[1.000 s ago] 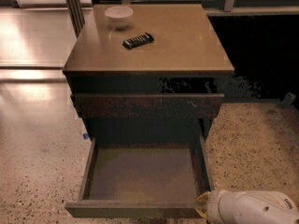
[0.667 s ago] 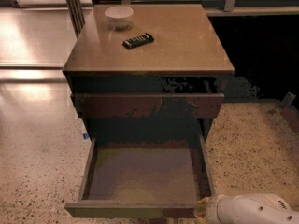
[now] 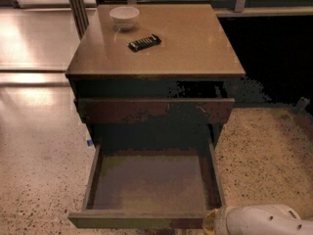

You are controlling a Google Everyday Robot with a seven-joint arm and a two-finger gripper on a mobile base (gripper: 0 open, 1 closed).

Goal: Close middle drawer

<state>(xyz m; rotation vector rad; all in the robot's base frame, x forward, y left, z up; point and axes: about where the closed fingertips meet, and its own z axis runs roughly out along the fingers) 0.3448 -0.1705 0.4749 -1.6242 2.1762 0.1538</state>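
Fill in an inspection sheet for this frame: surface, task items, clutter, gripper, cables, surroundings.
Surface: cabinet top, tan and glossy.
Job's things: middle drawer pulled far out, nothing seen inside; upper drawer front sits slightly proud above it.
Clutter: white bowl and black flat object on the cabinet top, apart.
Grippers: gripper low at the bottom right, by the middle drawer's front right corner; contact unclear.
Cables: nothing seen.
Surroundings: speckled floor; dark area to the right.

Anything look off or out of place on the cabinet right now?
The middle drawer is pulled far out and empty. The top drawer front sits slightly proud and looks scuffed. Nothing spilled. The claw is by the middle drawer's front right corner.
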